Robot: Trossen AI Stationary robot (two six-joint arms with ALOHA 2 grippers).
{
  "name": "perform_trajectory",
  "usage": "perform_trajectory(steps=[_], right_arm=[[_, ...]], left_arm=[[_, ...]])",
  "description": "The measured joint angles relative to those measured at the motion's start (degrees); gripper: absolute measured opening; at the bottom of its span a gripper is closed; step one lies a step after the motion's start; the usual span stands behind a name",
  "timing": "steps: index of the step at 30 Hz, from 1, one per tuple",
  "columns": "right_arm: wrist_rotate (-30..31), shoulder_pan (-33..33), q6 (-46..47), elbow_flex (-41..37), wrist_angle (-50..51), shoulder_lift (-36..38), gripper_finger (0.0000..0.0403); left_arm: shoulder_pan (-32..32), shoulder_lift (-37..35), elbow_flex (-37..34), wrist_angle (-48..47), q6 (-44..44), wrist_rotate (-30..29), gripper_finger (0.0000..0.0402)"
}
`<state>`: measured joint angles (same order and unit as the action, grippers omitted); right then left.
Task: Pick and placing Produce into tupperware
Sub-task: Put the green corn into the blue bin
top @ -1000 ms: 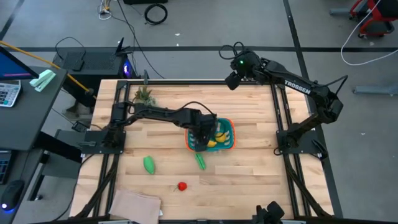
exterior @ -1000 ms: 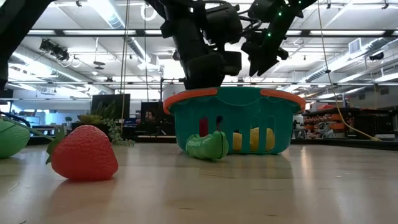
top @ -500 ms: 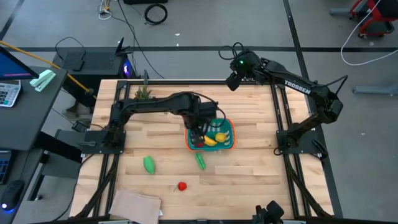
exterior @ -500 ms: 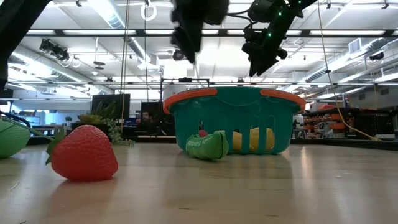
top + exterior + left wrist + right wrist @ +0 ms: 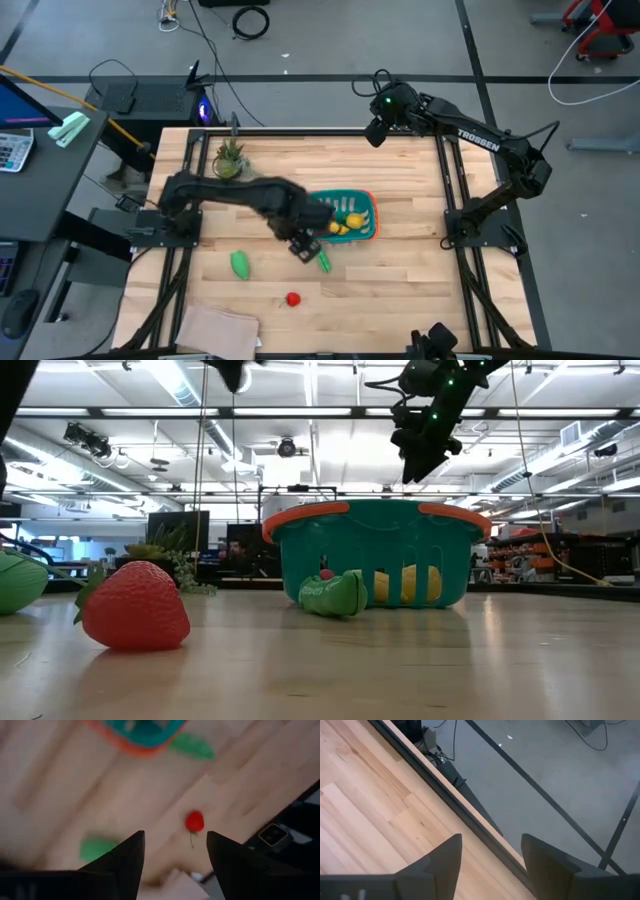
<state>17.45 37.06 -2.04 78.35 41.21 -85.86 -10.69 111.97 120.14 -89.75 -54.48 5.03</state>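
Note:
The teal basket with an orange-red rim (image 5: 352,212) (image 5: 375,548) stands mid-table and holds a yellow banana (image 5: 340,229), a yellow chunk (image 5: 354,220) and a small red piece (image 5: 325,573). A green pod (image 5: 323,261) (image 5: 335,595) lies against the basket's near wall. A second green piece (image 5: 240,264) (image 5: 97,847) and a red strawberry (image 5: 292,298) (image 5: 135,605) (image 5: 194,821) rest on the near boards. My left gripper (image 5: 300,247) (image 5: 175,834) hangs open and empty above the table, off the basket's near-left corner. My right gripper (image 5: 372,131) (image 5: 491,836) waits open, high over the far edge.
A spiky potted plant (image 5: 230,158) stands at the far-left corner. A tan cloth (image 5: 215,328) lies at the near-left edge. Bare boards stretch to the right of the basket and along the near-right side. Black frame rails (image 5: 450,190) border the table.
My left gripper has risen out of the basket and swung toward the table's near-left, ending above the boards beside the basket's near-left corner. The basket, the pod and the strawberry have stayed in place.

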Motion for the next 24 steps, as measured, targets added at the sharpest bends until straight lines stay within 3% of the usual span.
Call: perform_trajectory(steps=[12, 18, 24], right_arm=[[-0.4, 0.0, 0.3, 0.0, -0.6, 0.0, 0.0214], [-1.0, 0.0, 1.2, 0.0, -0.8, 0.0, 0.0214], [-2.5, 0.0, 2.5, 0.0, -1.0, 0.0, 0.0214]], left_arm=[[-15.5, -9.1, -24.3, 3.2, -51.9, 1.5, 0.0214], [-20.9, -12.4, -37.7, 13.4, -68.2, 1.4, 0.0217], [-23.0, -17.5, -52.2, 25.8, -74.8, -1.3, 0.0217]])
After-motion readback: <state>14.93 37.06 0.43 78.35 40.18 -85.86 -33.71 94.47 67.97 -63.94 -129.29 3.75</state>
